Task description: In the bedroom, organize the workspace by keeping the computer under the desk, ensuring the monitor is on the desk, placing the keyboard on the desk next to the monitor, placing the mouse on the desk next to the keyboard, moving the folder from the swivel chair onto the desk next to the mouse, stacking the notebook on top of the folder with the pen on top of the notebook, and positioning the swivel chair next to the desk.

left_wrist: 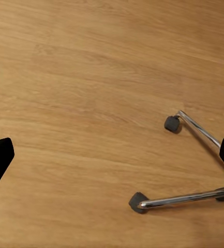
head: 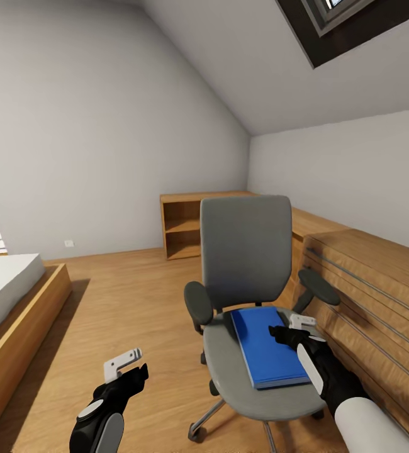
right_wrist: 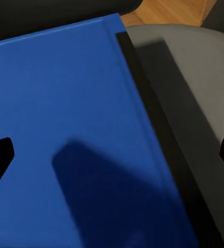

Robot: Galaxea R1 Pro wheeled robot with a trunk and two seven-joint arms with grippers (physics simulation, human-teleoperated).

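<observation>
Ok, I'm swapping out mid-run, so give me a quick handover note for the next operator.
Right pincer: open, poised over the folder, holding nothing.
Left pincer: open and empty, hanging over the wood floor beside the swivel chair base.
The blue folder lies flat on the chair seat, not yet lifted.
Done: nothing that can be confirmed from here.
Left: grasp the folder, carry it to the desk, then the other items and the chair.
</observation>
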